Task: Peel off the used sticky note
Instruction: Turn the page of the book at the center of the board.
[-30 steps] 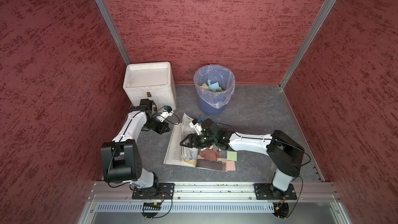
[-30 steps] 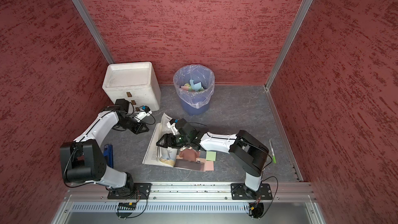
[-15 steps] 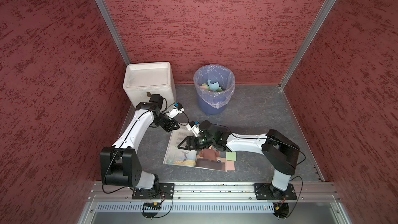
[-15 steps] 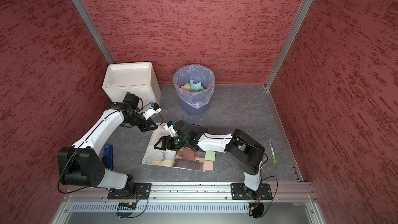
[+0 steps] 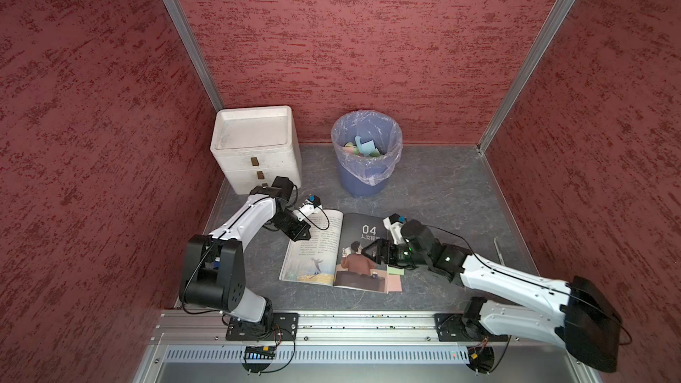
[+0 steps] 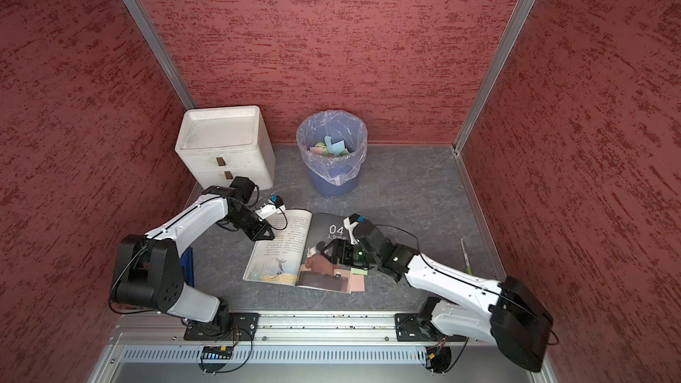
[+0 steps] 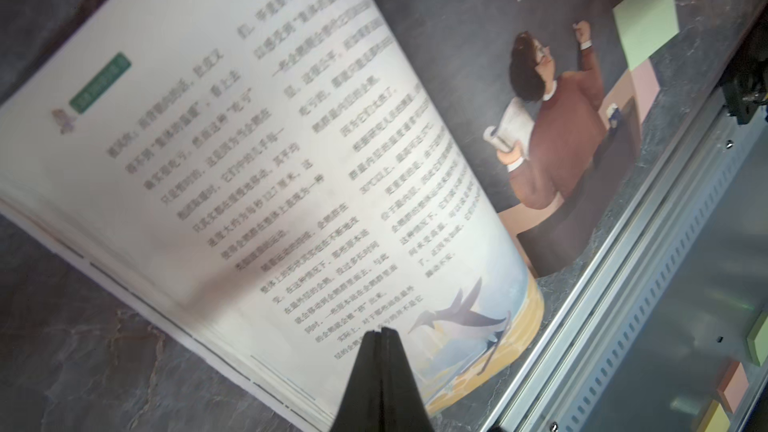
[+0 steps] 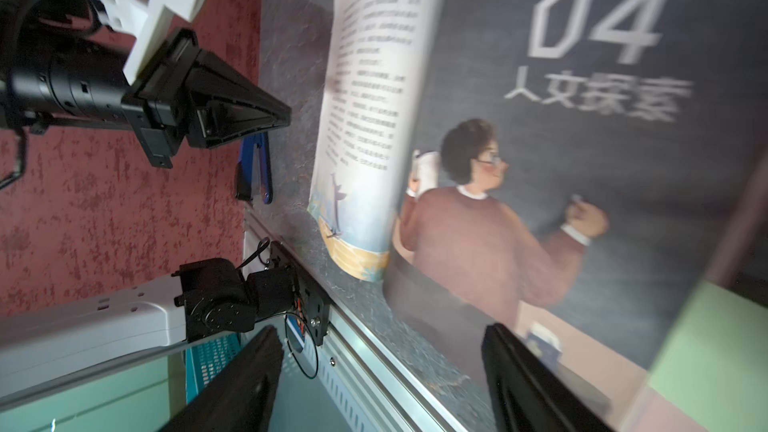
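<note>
An open book point(image 5: 318, 248) lies on the grey floor, with a text page on the left and a dark "04" page with a drawn figure on the right. A green sticky note point(image 5: 395, 270) point(image 6: 359, 271) point(image 7: 646, 20) sits at the right page's outer edge, with a pink note point(image 5: 394, 283) just below it. My right gripper point(image 5: 370, 252) point(image 8: 382, 328) hovers open over the drawn figure, left of the green note. My left gripper point(image 5: 307, 234) point(image 7: 380, 331) is shut and empty above the text page's far left corner.
A blue bin point(image 5: 363, 182) lined with a clear bag holds discarded notes at the back. A white drawer unit point(image 5: 256, 149) stands at the back left. A pen point(image 5: 498, 250) lies on the right, a blue tool point(image 6: 188, 263) on the left. The metal rail point(image 5: 331, 320) runs along the front.
The right gripper has drawn back to the right, from the book's left half to the "04" page. The raised page now lies flat. The left gripper has moved slightly from the book's edge to over the text page.
</note>
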Controlling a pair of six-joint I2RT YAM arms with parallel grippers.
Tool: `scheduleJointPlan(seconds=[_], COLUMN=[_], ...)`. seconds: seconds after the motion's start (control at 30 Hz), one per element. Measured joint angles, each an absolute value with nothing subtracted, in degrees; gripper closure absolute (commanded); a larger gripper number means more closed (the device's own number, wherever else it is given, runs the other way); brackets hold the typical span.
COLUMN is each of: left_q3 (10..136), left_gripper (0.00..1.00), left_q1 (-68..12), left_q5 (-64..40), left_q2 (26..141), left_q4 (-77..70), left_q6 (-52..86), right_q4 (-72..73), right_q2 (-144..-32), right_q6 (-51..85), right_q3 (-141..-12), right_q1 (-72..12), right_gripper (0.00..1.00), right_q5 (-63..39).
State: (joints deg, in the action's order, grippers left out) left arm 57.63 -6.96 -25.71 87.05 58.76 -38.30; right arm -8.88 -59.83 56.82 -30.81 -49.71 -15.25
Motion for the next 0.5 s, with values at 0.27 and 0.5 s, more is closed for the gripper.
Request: scheduleJointPlan(seconds=[0.27,0.5], left_q3=[50.7,50.3], left_gripper=[1.00,1.00], left_q1=[-5.2,-6.8], left_q5=[-20.3,-18.9], left_q2=[89.8,92.6], left_q4=[54.1,50.8], left_q6=[-39.9,-39.7], right_q4=[-17.5,-15.5], right_q2=[-51.3,-59.3], right_q6=[59.8,59.5], right_q3=[-24.0,-24.5], right_q1=[-47.6,-47.5], right_gripper=[0.20,0.20], right_q5=[-11.2,-11.9])
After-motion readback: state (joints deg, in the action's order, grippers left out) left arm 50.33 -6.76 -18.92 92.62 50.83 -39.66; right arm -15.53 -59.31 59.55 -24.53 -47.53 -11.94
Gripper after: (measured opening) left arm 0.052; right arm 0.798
